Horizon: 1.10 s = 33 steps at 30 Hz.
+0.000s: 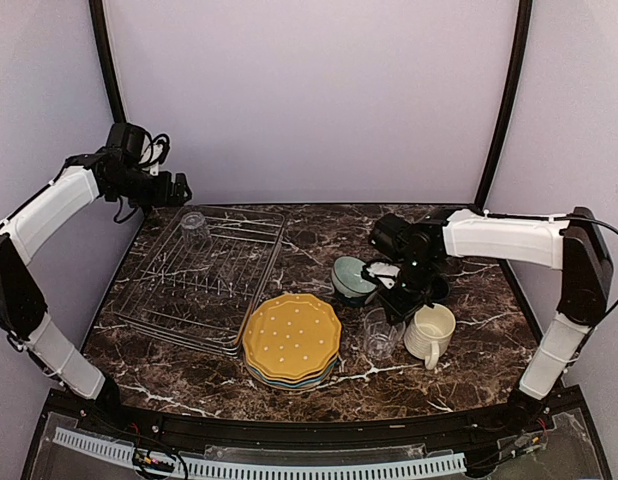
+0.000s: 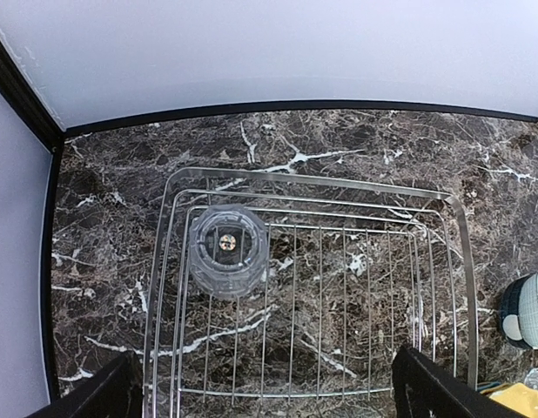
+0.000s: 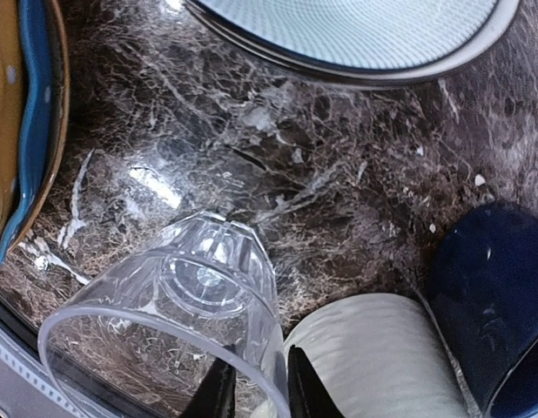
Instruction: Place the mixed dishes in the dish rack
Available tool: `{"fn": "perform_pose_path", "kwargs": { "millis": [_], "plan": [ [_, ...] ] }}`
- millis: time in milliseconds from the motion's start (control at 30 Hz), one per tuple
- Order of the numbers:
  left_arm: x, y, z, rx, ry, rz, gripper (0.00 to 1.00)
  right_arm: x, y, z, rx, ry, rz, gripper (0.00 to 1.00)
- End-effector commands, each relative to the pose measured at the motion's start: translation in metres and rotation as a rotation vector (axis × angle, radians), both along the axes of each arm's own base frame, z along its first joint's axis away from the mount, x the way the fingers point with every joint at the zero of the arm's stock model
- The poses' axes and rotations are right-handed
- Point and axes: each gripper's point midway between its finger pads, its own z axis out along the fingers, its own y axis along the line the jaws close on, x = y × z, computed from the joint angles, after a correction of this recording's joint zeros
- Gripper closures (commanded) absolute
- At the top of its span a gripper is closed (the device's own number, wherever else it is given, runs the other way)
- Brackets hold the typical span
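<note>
Dark marble worktop (image 1: 319, 235); right of the dish rack (image 1: 204, 280), your right hand (image 3: 258, 379) pinches the clear tumbler (image 3: 208, 279) by its rim wall. Glass: light, slick, brittle, so squeeze gently. Left hand (image 2: 269, 387) wide.

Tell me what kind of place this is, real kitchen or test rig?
Likely a lab test cell staged as a kitchen counter: marble-look table boxed in by plain pale walls and black poles, two robot arms mounted at its near edge, a wire dish rack with plates beside it.
</note>
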Motion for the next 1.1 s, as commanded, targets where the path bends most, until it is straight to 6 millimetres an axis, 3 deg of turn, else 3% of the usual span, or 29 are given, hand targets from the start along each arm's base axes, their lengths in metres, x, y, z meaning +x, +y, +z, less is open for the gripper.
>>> {"fn": "perform_pose_path", "kwargs": {
  "millis": [0,133,267,467,567,600,633,667,700,767,867,1067],
  "plan": [
    [-0.013,-0.007,0.021,-0.059,-0.06,-0.035,0.01,0.005,0.008,0.015,0.002,-0.036,0.018,0.86],
    [-0.021,-0.023,0.016,-0.126,-0.039,-0.106,0.01,0.001,0.019,0.044,0.061,-0.051,0.037,0.99],
    [-0.03,-0.048,0.013,-0.259,-0.04,-0.205,0.01,0.007,0.03,0.088,0.149,-0.118,0.05,1.0],
    [-0.043,-0.084,0.027,-0.512,-0.06,-0.33,0.01,0.023,0.052,0.151,0.311,-0.266,0.076,1.0],
    [-0.048,-0.102,0.045,-0.68,-0.091,-0.404,0.01,0.036,0.078,0.184,0.455,-0.335,0.101,1.0],
    [-0.055,-0.108,0.041,-0.718,-0.077,-0.434,0.01,0.04,0.088,0.195,0.505,-0.355,0.108,1.0],
    [-0.054,-0.111,0.052,-0.758,-0.116,-0.45,0.01,0.044,0.097,0.206,0.556,-0.37,0.114,1.0],
    [-0.061,-0.116,0.048,-0.783,-0.111,-0.469,0.01,0.048,0.107,0.217,0.604,-0.385,0.117,1.0],
    [-0.063,-0.122,0.06,-0.819,-0.152,-0.495,0.01,0.051,0.117,0.229,0.659,-0.396,0.122,1.0],
    [-0.075,-0.134,0.06,-0.878,-0.158,-0.535,0.01,0.056,0.134,0.25,0.756,-0.414,0.135,1.0],
    [-0.093,-0.154,0.071,-0.951,-0.181,-0.619,0.01,0.064,0.152,0.269,0.849,-0.439,0.142,1.0],
    [-0.126,-0.197,0.089,-1.083,-0.183,-0.78,0.01,0.069,0.172,0.287,0.985,-0.424,0.153,1.0]
  ]
}}
